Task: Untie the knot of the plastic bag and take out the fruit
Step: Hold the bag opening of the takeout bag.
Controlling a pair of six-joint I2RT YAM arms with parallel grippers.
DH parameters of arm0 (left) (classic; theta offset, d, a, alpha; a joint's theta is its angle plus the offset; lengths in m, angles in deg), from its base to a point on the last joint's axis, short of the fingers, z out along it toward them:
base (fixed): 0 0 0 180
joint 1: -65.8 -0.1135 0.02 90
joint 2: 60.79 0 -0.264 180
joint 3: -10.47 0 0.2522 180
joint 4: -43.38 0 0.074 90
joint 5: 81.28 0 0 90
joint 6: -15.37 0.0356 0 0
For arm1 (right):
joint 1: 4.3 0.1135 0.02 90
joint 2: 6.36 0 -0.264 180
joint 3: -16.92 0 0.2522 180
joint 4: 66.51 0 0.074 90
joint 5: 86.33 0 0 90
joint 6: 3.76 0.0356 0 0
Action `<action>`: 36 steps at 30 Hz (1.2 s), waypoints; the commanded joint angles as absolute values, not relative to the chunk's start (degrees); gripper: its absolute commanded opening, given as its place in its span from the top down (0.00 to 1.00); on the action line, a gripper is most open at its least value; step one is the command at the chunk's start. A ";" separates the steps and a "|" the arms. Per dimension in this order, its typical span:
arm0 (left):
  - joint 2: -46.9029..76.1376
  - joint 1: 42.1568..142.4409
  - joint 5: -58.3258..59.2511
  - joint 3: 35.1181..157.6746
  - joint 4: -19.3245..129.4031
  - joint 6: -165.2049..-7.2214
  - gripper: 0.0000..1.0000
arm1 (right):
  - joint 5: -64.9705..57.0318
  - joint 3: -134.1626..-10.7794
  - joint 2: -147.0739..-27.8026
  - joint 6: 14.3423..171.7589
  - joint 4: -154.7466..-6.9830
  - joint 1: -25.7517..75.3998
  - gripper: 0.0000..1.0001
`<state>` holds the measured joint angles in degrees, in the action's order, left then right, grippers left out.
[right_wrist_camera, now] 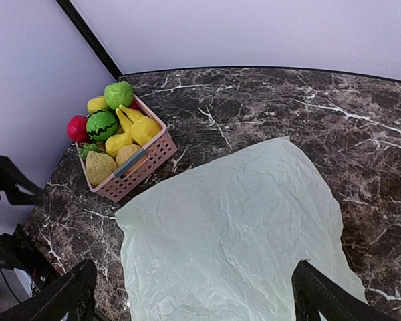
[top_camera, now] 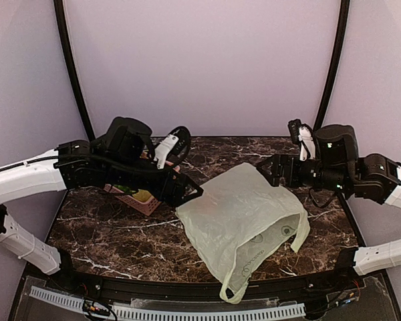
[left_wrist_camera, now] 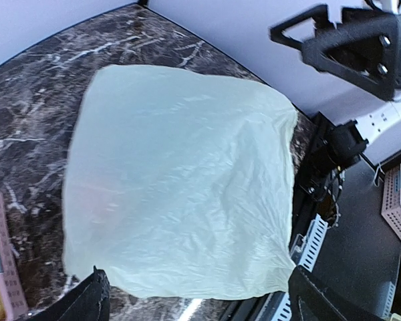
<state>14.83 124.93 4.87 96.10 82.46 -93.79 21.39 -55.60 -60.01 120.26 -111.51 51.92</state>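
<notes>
- Top external: plastic bag (top_camera: 244,221) lies flat on the table (top_camera: 107,231). Its handles (top_camera: 230,291) trail loose toward the near edge and no knot shows. Looks untied, and flat enough to be empty.
- Left hand (top_camera: 190,190) hangs over the bag's left edge and right hand (top_camera: 271,170) over its far right corner. Both are spread wide with nothing held. My read: moving clear of the bag, not mid-pull.
- Fruit (right_wrist_camera: 119,93): right wrist shows toy pieces piled in a pink basket (right_wrist_camera: 147,155) at the table's left side, near the bag but apart from it. The green apple-like one sits at the back.
- Unclear:
  - Left wrist shows a faint pinkish patch (left_wrist_camera: 97,200) through the film; contents or tint, can't tell.
  - Left arm blocks most of the basket from above.
  - Lower pieces are buried, so no reliable fruit count.
</notes>
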 commanded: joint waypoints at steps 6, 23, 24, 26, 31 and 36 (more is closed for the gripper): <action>28.06 138.59 5.36 99.49 75.02 -99.07 0.06 | 24.93 -55.53 -57.80 125.09 -117.11 51.84 0.01; 43.43 144.15 16.02 114.85 91.70 -93.84 0.08 | 25.60 -55.14 -57.57 125.67 -117.01 51.81 0.01; 44.37 144.35 17.43 115.55 93.27 -93.64 0.09 | 25.62 -55.11 -57.52 125.83 -117.02 51.80 0.01; 45.40 145.04 19.02 117.53 94.98 -93.32 0.13 | 25.69 -54.82 -57.26 126.11 -117.01 51.85 0.01; 46.57 145.61 21.33 118.72 96.94 -92.39 0.24 | 26.04 -54.09 -56.15 126.87 -116.97 51.85 0.01; 47.43 146.01 21.84 119.96 98.92 -91.71 0.40 | 26.19 -53.21 -55.15 127.50 -116.68 51.78 0.01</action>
<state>47.24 145.61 19.90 117.74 94.99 -92.96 24.82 -54.38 -56.33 126.29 -117.52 51.92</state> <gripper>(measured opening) 0.659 0.986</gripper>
